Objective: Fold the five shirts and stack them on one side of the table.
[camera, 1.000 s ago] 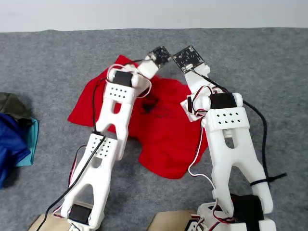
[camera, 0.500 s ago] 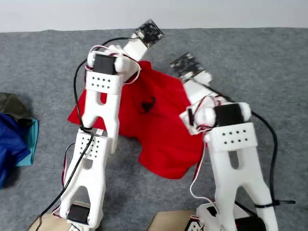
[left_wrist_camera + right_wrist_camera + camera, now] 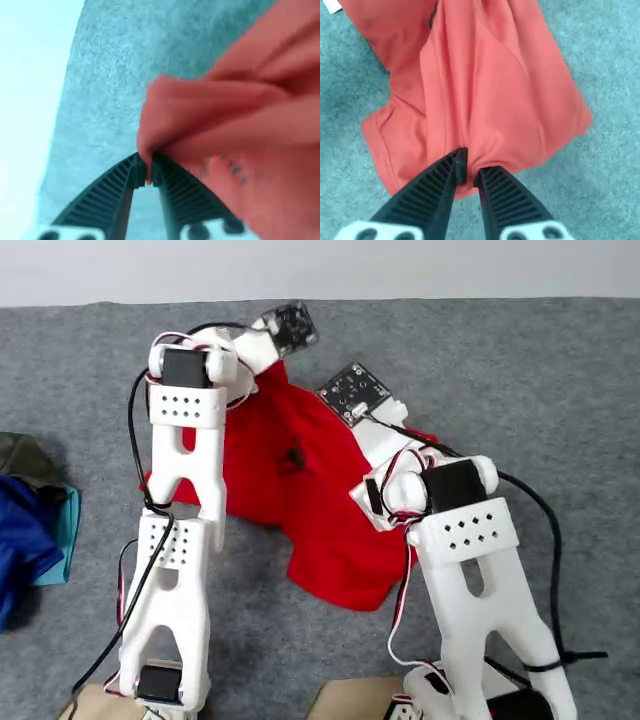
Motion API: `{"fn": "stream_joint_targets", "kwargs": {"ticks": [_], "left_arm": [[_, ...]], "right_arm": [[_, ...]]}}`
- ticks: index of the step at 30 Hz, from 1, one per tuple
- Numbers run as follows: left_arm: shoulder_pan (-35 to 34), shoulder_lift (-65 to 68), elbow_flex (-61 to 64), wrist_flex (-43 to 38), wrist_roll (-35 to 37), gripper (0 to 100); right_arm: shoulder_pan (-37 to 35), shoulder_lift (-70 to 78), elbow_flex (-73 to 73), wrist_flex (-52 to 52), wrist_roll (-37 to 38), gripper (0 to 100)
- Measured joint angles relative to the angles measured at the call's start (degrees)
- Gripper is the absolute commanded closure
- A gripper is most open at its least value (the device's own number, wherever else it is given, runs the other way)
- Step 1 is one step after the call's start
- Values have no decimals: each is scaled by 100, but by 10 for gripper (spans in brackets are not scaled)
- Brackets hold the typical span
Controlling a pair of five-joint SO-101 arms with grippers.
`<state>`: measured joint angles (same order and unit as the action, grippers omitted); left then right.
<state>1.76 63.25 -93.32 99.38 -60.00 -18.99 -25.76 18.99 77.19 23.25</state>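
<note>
Red shirt lies crumpled mid-tabletop on the grey cover, with both arms on it. Left hand is pinching a fold at the shirt's far edge, and right hand is clamped on a bunched-up fold. Other shirts are heaped at the left edge.

I see a red shirt with a small dark print, on a grey table. Also a blue shirt and a teal shirt.
</note>
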Motion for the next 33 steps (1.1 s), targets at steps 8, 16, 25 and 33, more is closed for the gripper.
{"fn": "stream_joint_targets", "kwargs": {"ticks": [8,16,25,33], "left_arm": [[-299,-668,-18,0,-703,994],[-431,-2145,-18,0,70,994],[-993,-3578,132,0,141,994],[-1327,-4686,2884,0,-220,994]], "right_arm": [[97,79,-571,-105,0,989],[668,79,-2189,88,0,989],[800,79,-3288,1064,18,989],[589,220,-3068,1512,18,989]]}}
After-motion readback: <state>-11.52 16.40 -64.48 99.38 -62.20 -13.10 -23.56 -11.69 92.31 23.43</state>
